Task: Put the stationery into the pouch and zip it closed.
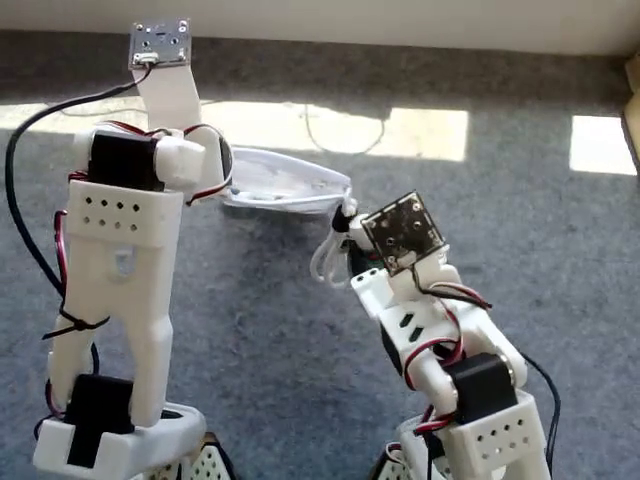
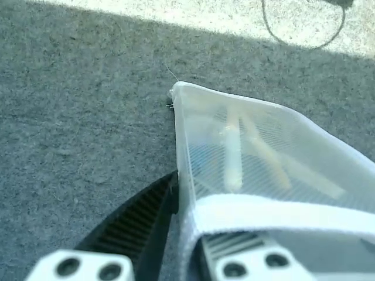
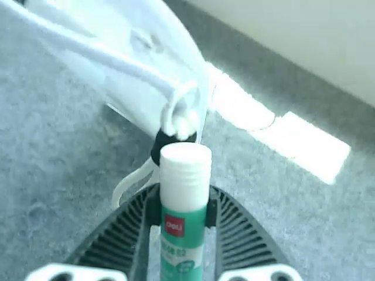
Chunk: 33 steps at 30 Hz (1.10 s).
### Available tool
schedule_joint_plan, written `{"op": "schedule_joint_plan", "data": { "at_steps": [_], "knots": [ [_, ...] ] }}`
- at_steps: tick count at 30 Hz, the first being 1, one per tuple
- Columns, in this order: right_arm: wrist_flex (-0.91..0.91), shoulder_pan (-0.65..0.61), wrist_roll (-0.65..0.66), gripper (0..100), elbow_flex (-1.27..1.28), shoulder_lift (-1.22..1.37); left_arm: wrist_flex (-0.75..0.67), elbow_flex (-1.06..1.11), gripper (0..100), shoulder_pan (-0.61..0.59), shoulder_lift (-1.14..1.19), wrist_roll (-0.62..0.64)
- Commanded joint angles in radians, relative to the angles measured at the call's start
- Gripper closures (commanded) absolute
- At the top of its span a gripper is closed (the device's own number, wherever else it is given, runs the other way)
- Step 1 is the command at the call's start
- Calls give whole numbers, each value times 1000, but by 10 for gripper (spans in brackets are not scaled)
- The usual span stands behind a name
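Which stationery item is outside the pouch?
The green-labelled glue stick, gripped by the right tool; the pale sticks lie inside the pouch.

You have a grey carpeted surface (image 1: 290, 350) under everything, short-piled and even in tone, running back to a pale wall. Bright sunlit patches (image 1: 430, 133) fall across its far side. A thin wire (image 2: 310, 46) lies looped on the carpet inside that light. The two arm bases (image 1: 110, 445) stand on the near edge. A translucent mesh pouch (image 1: 285, 183) is over the middle, held by the left gripper, though you cannot tell whether it touches the carpet.
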Motion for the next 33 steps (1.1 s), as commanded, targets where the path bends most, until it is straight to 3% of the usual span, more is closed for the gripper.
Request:
{"op": "schedule_joint_plan", "data": {
  "at_steps": [1, 7, 18, 33],
  "knots": [
    [-18, -62, -23, 981, -136, -31, -5, -2, 994, 16, -16, 9],
    [-153, -168, -166, 981, -237, -31, -3, 18, 994, -36, -16, 8],
    [-599, -282, -169, 981, -196, -2, 2, 19, 994, -45, -16, -17],
    [-1092, -337, -169, 984, -12, 283, -6, 56, 994, -45, -18, -18]
  ]
}}
